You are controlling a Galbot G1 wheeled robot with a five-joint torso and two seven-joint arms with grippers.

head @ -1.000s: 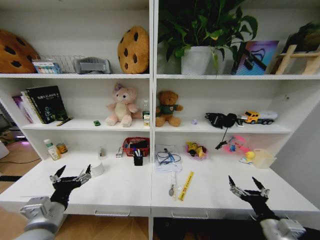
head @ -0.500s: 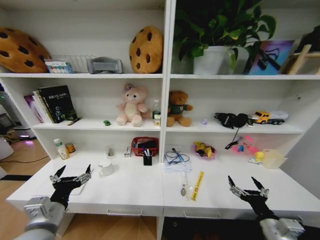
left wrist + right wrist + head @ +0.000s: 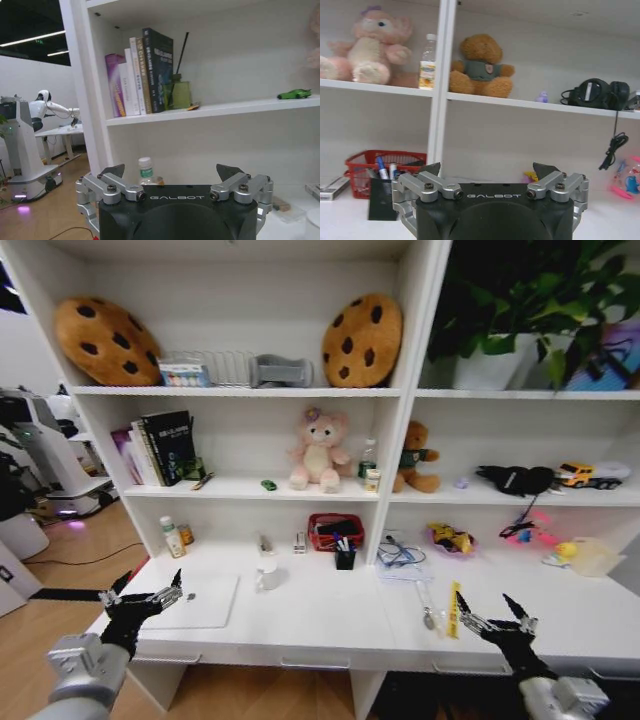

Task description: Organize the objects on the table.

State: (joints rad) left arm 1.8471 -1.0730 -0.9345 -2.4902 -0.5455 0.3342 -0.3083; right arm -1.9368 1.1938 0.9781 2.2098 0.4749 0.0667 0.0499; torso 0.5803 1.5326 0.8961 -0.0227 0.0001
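A slim silver laptop (image 3: 205, 602) lies shut on the left part of the long white table (image 3: 330, 625). Dark and blue pens (image 3: 345, 548) (image 3: 380, 167) stand in a black holder by a red basket. The small green item (image 3: 268, 484) (image 3: 294, 93) sits on the shelf above. A small green-labelled jar (image 3: 170, 537) (image 3: 146, 172) stands at the table's back left. My left gripper (image 3: 140, 598) (image 3: 171, 172) hovers open over the front left corner, beside the laptop. My right gripper (image 3: 495, 618) (image 3: 487, 170) hovers open over the front right edge. Both are empty.
A white cup (image 3: 265, 575), a yellow ruler (image 3: 452, 608) and a spoon (image 3: 428, 617) lie on the table. Books (image 3: 160, 445), plush toys (image 3: 318, 450) and cookie cushions (image 3: 362, 340) fill the shelves. Another robot (image 3: 40, 455) stands at the far left.
The camera has swung to the left, so the whole scene has shifted right and the laptop has come into view. Both grippers stay open in the same pose.
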